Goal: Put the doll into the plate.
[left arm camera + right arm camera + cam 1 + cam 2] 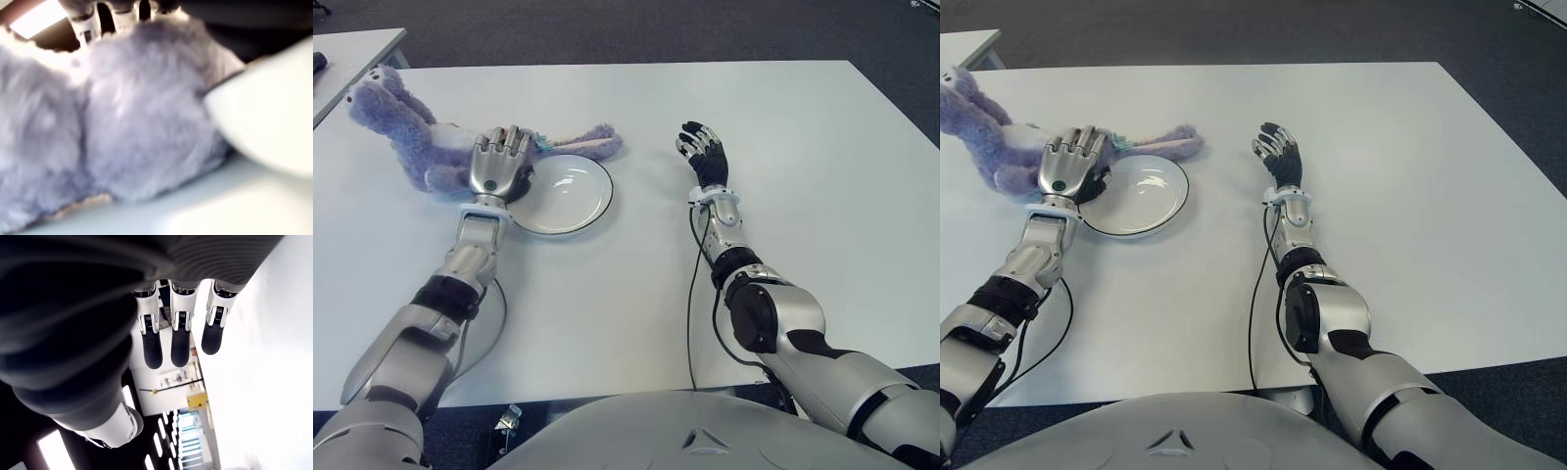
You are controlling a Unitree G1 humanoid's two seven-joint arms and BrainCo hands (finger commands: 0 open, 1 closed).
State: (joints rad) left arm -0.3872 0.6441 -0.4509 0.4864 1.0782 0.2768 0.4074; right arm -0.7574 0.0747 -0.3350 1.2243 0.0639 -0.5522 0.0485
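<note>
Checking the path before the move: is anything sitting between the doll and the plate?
Nothing visible does. The doll lies right beside the plate, its tail touching the rim. The left hand is on the doll; the right hand shows to the plate's right.

Purple plush doll (406, 137) sprawled beside white plate (570, 192)

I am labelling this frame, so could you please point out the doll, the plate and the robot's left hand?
doll (396, 132): left eye view, on its purple plush body.
plate (582, 211): left eye view, on its bare white rim nearest the robot.
left hand (499, 162): left eye view, on the silver back of the hand, over the doll.
</note>
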